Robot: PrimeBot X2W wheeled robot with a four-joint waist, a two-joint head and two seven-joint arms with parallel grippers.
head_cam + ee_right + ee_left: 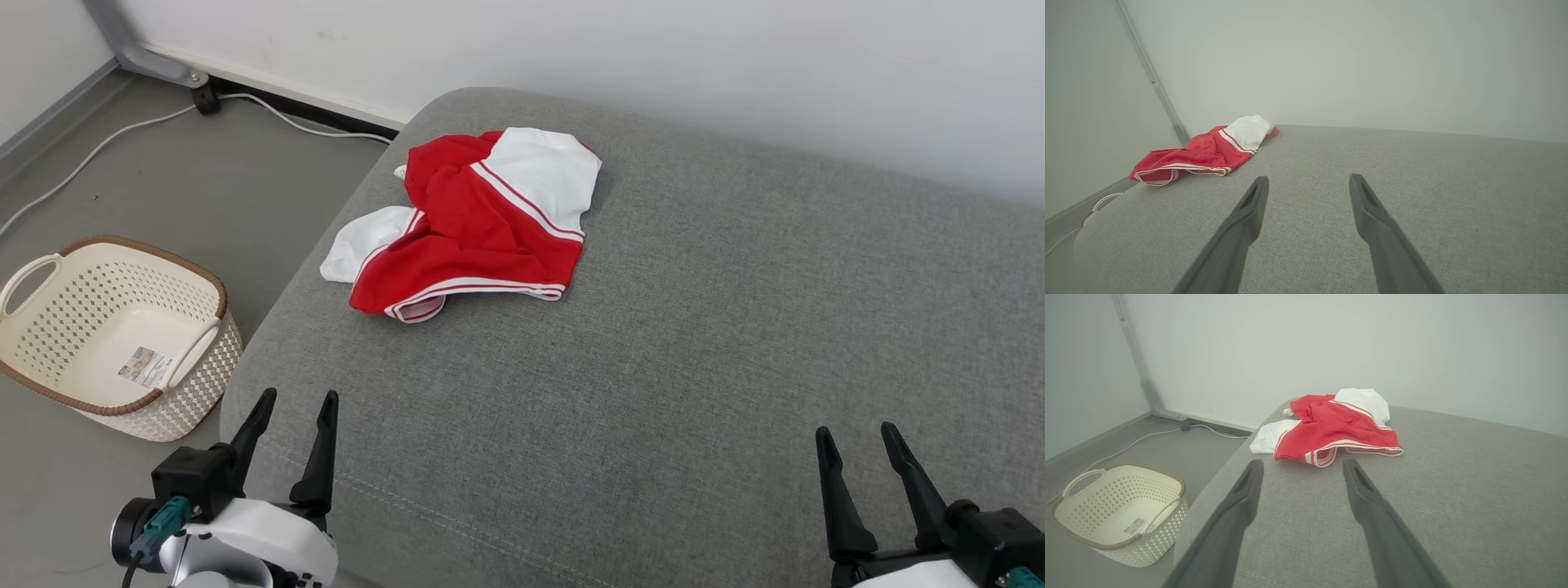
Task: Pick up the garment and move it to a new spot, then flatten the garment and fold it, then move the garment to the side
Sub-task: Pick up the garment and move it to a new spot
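Presently, by my judgement, no part of the task has been done. The garment (482, 224), red with white panels and striped trim, lies in a crumpled heap on the grey cushion (694, 351). In the head view it sits at about 11 o'clock, near the cushion's far left corner. It may be a pair of shorts, though the heap is too rumpled for me to be sure.

The left gripper (299, 395) sits at 7 o'clock by the cushion's near edge, jaws spread wide and holding nothing. The right gripper (856, 430) sits at 5 o'clock, likewise spread wide and empty. Both are well apart from the cloth. In the left wrist view it lies at 12 o'clock beyond the fingertips, and in the right wrist view at 10 o'clock.

A pale perforated basket (196, 392) stands on the floor at 8 o'clock, beside the cushion.

Outstanding items are the pick-up and move to a new spot, the flattening, the folding and the final shift to the side.
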